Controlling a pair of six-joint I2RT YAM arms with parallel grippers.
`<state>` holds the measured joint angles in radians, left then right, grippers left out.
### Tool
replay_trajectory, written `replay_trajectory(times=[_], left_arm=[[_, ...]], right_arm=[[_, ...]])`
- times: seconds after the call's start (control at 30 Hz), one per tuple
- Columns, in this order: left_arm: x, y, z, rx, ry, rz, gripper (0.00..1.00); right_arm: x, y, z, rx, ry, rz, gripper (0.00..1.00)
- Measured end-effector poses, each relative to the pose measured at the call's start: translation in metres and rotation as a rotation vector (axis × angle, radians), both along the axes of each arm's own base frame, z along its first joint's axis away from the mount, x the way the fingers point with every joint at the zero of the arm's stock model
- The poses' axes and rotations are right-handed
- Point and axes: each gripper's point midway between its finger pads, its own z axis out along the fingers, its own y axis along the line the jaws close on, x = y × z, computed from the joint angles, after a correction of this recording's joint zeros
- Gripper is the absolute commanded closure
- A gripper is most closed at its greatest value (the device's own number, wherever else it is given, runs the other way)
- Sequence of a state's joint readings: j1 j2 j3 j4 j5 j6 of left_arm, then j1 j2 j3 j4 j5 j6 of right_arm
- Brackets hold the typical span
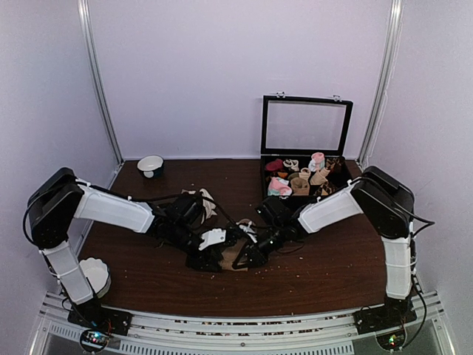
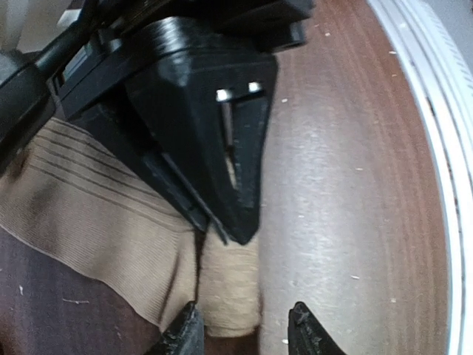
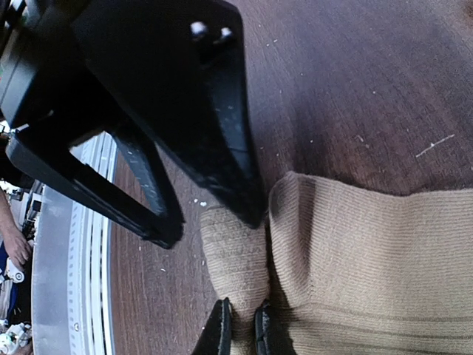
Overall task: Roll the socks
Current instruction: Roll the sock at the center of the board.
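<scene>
Two robot arms meet mid-way across a dark wooden table [image 1: 325,259], over tan ribbed socks [image 3: 369,251] lying flat with one end curled into a small roll; the right gripper [image 3: 242,334] is clenched, seemingly pinching that curled end, though the contact sits at the frame's edge; the left gripper [image 2: 244,333] is released, fingers astride the same end; if it closes off-centre, or the right lets go early, the loose roll may spring open.

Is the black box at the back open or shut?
Open. The box has its lid standing straight up, and pink socks show inside.
</scene>
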<state>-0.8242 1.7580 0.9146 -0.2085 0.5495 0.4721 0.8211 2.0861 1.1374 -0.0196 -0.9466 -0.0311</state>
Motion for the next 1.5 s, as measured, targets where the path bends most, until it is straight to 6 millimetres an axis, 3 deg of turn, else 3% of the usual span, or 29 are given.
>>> replay_trajectory(times=[0.2,0.4,0.5,0.57,0.67,0.87,0.9,0.93,0.97,1.0,1.17,1.5], left_arm=[[0.010,-0.008,-0.008,0.031,-0.038,0.006,0.64],[0.011,-0.012,-0.011,0.042,-0.038,-0.003,0.87],[0.010,-0.013,-0.014,0.056,-0.018,-0.008,0.93],[0.010,-0.014,-0.015,0.063,0.003,-0.012,0.97],[0.009,-0.017,-0.016,0.068,0.033,-0.016,1.00],[0.011,-0.023,-0.019,0.066,0.160,0.006,1.00],[0.012,-0.023,-0.019,0.059,0.183,0.010,1.00],[0.012,-0.023,-0.019,0.050,0.201,0.010,1.00],[0.012,-0.023,-0.019,0.043,0.217,0.008,1.00],[0.010,-0.025,-0.018,0.031,0.235,-0.003,1.00],[0.005,-0.022,-0.020,0.022,0.317,0.002,1.00],[0.006,-0.016,-0.020,0.051,0.415,0.043,1.00]], right_arm=[[0.000,0.000,0.000,-0.003,0.019,-0.002,1.00],[0.000,0.000,0.000,-0.001,0.051,-0.005,1.00],[0.001,0.000,0.000,-0.005,0.063,-0.012,0.98],[0.002,0.000,0.001,-0.004,0.066,-0.018,0.95],[0.000,-0.001,0.002,-0.004,0.077,-0.029,0.77],[0.000,-0.006,0.005,-0.003,0.083,-0.059,0.68],[-0.001,-0.008,0.005,-0.007,0.081,-0.069,0.65],[-0.001,-0.010,0.006,-0.008,0.080,-0.082,0.53],[-0.001,-0.012,0.006,-0.010,0.082,-0.093,0.08],[-0.001,-0.014,0.008,-0.012,0.088,-0.104,0.01],[0.000,-0.027,0.025,-0.009,0.033,-0.159,0.00],[0.001,-0.077,0.016,-0.160,-0.160,-0.277,0.00]])
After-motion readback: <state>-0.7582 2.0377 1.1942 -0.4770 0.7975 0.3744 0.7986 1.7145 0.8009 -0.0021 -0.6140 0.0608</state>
